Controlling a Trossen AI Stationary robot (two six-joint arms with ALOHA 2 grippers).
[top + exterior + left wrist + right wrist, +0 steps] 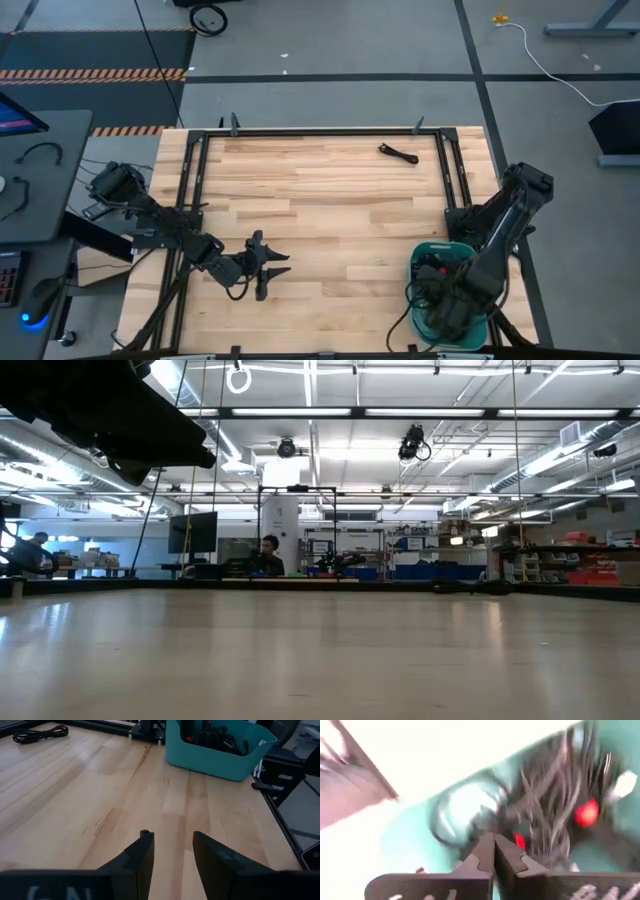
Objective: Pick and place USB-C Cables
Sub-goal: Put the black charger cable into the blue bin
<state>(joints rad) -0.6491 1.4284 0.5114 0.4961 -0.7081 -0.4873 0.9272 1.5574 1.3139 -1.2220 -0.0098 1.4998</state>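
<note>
A teal bin (432, 247) stands at the table's near right and holds a tangle of black USB-C cables (550, 805), some with red ties (586, 813). My right gripper (493, 840) points down into the bin, its fingers shut just above the tangle. One more black cable (398, 152) lies bundled flat on the wood near the far edge, also seen in the left wrist view (40, 733). My left gripper (272, 268) waits open above the table's near left, nothing between its fingers (172, 840), facing the bin (215, 762). My right gripper comes from above, pointing down into the bin, with its fingers shut over the cable tangle. The picture is blurred at the fingertips (485, 847), so I cannot tell whether a cable is caught between them or whether they touch the tangle at all.
A black metal frame (300, 133) runs around the tabletop. Bare wood (330, 210) stretches between the two arms. A side desk (40, 170) with cords stands past the table's left edge.
</note>
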